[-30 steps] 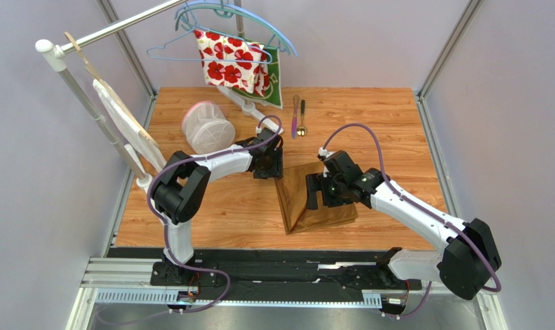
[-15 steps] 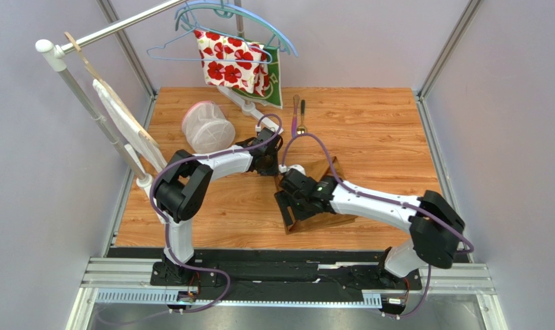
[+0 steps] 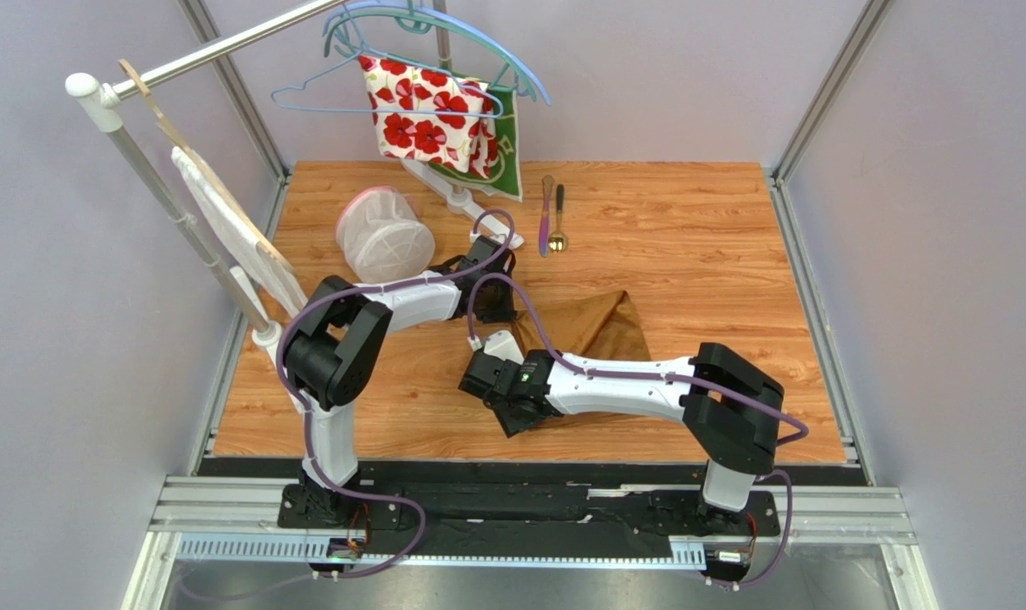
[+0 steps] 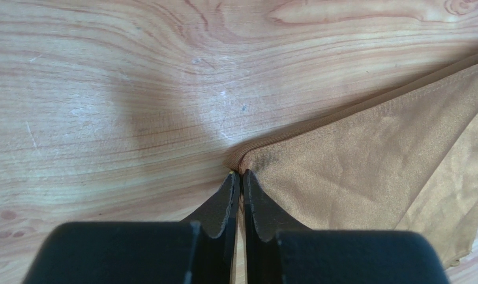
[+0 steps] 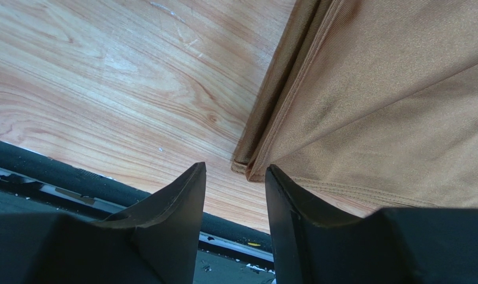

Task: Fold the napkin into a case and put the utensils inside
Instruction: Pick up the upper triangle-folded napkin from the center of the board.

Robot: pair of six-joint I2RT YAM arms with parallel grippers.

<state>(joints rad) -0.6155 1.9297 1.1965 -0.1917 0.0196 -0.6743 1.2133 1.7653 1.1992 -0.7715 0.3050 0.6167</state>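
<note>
Folding is in hand: the left gripper [image 4: 241, 176] pinches a corner of the napkin [image 4: 366, 160] right at its tips, jaws pressed together. The right gripper [image 5: 234, 171] stands half spread, a layered corner just ahead of its tips; next, I judge, it must close there.

1. Wooden table [image 3: 721, 229] fills the middle of the frame.
2. Metal rail [image 3: 225, 48], upper left, carries blue hangers [image 3: 505, 70].
3. Red-flowered white cloth [image 3: 422, 108] hangs top centre, with a green cloth [image 3: 514, 159] behind it.
4. Pale mesh basket [image 3: 384, 235] stands left of centre.
5. White fabric [image 3: 225, 216] hangs at left.
</note>
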